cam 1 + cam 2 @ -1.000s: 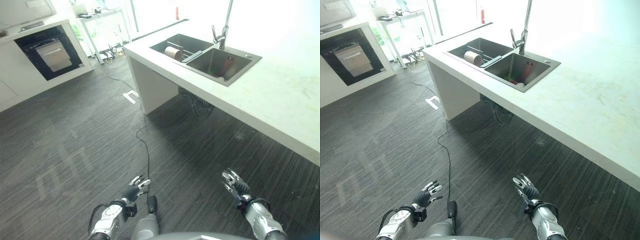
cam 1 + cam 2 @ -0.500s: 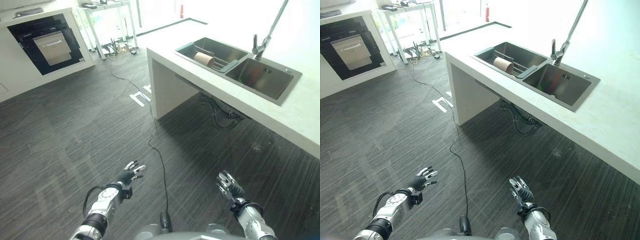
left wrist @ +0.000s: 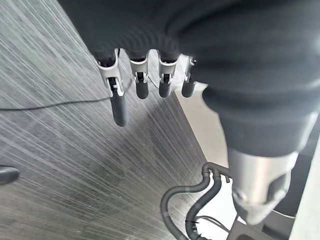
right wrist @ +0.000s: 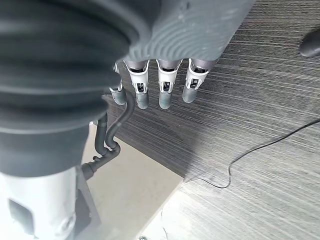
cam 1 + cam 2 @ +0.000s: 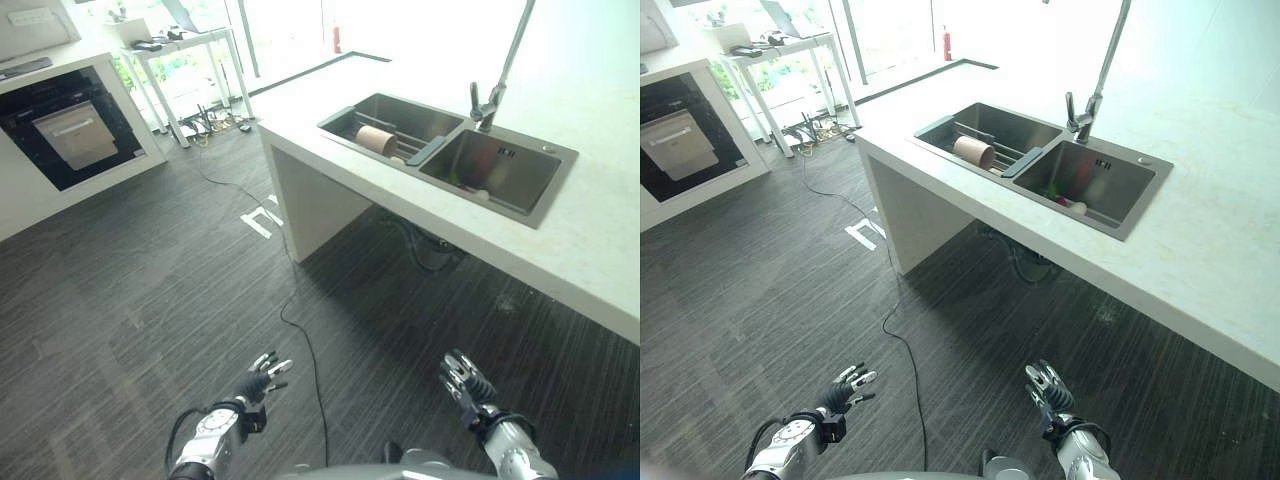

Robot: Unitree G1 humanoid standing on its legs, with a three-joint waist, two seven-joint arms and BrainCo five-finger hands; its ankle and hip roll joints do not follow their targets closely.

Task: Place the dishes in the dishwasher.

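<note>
Far left against wall: dishwasher (image 5: 65, 135), door closed. Left hand (image 5: 262, 375) low over dark striped floor (image 5: 140, 300), fingers straight and loose, empty. Right hand (image 5: 462, 382) likewise low, fingers relaxed, empty. Well ahead, white counter (image 5: 590, 250) with double sink (image 5: 450, 150); cup (image 5: 377, 140) on its side in left basin, small items in right basin, unclear which.

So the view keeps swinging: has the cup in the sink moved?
No. The cup lies at the same spot in the sink's left basin; only the camera shifted.
</note>
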